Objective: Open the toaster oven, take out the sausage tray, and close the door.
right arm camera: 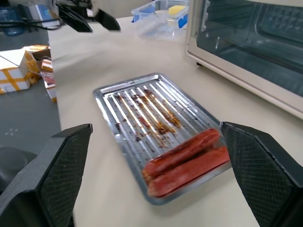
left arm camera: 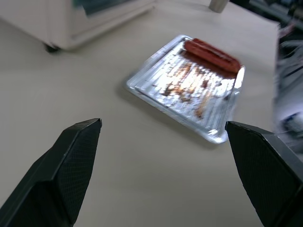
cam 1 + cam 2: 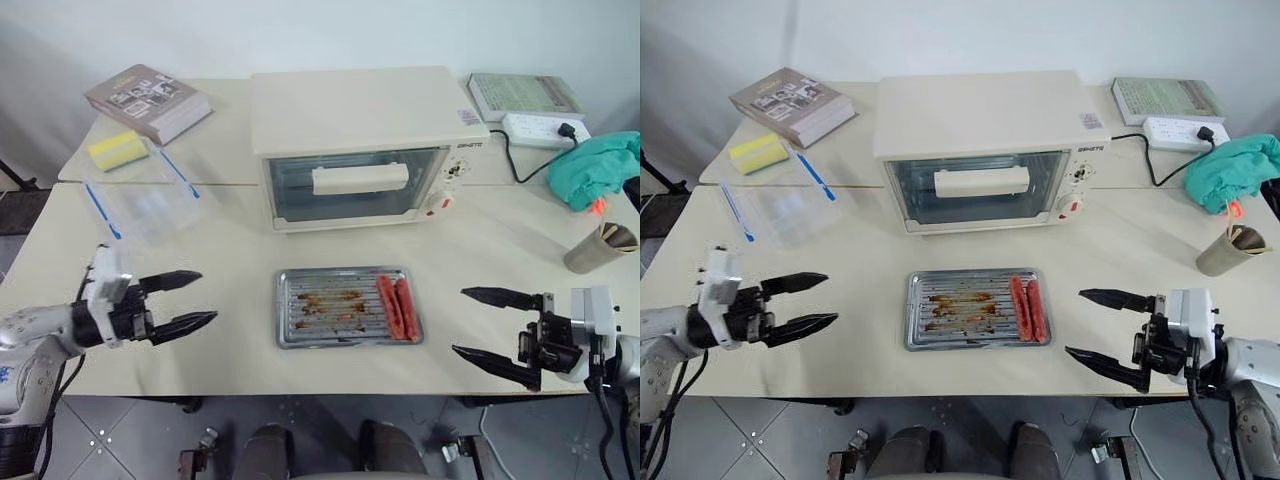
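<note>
The left gripper (image 3: 205, 297) is found to the left of the sausage tray (image 3: 347, 306), held level above the table (image 3: 240, 260), jaws spread wide and nothing held between them. The sausage tray itself is seen lying flat on the table, just in front of the toaster oven (image 3: 362, 143) and well apart from both grippers; two red sausages (image 3: 397, 307) are lodged side by side at its right end, and brown grease marks are noted across the ribbed floor. The tray is judged to be thin, stiff and light, with a slippery, greasy surface; a hold on a raised rim at a short end would be advised, kept level so the sausages are not rolled off. Behind the tray, the door (image 3: 355, 186) is seen shut, its bar handle (image 3: 360, 179) horizontal against the glass. To the right of the tray, the right gripper (image 3: 478, 324) is likewise found fully parted and empty.
</note>
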Robot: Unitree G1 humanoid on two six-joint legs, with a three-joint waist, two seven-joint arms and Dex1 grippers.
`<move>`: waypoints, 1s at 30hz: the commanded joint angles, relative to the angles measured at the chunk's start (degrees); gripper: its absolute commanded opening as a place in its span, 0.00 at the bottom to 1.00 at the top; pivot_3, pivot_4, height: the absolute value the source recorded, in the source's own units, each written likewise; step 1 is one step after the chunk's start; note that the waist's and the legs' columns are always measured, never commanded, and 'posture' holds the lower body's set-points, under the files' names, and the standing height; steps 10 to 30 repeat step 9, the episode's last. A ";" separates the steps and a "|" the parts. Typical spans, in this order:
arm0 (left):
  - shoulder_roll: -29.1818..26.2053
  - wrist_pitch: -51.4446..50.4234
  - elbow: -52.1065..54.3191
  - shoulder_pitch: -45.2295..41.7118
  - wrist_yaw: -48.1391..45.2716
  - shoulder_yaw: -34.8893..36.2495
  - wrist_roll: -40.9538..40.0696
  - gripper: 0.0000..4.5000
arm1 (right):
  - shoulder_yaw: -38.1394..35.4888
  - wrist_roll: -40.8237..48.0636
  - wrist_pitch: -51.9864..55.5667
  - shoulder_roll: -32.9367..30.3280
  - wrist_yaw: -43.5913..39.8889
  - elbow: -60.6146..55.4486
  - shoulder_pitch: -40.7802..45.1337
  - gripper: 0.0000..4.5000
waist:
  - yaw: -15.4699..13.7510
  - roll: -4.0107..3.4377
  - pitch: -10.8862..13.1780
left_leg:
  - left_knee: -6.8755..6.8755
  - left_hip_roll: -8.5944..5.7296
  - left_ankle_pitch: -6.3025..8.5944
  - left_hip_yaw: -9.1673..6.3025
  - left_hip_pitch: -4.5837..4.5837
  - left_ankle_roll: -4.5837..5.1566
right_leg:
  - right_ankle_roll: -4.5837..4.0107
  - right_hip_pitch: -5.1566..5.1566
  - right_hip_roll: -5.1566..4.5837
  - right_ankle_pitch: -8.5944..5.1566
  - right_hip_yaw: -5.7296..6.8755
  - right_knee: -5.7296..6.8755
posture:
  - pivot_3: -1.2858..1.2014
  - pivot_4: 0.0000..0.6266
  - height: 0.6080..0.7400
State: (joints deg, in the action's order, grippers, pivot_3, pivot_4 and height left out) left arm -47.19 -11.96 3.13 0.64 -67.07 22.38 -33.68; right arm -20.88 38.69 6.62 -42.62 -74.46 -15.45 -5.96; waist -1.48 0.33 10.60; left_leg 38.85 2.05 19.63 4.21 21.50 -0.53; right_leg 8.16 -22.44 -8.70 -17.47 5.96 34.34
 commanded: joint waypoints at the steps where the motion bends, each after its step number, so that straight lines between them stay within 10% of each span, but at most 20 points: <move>1: 0.49 13.28 0.34 5.20 -2.76 5.68 4.47 0.99 | 0.07 -0.62 -3.58 -0.55 -3.42 2.10 1.41 1.00 | 0.22 0.00 0.00 | 0.01 0.00 0.02 0.05 -0.01 0.03 | 0.01 -0.01 -0.01 0.00 0.00 0.02 | 0.52 0.24 1.00; 30: 2.37 14.71 1.82 8.99 -1.22 6.28 3.13 0.99 | 1.18 -2.52 -9.66 -0.74 -10.48 8.83 4.21 1.00 | 0.03 0.00 0.00 | 0.17 0.11 0.21 0.35 -0.10 0.19 | 0.08 -0.01 -0.02 0.04 0.03 0.08 | 0.52 0.24 1.00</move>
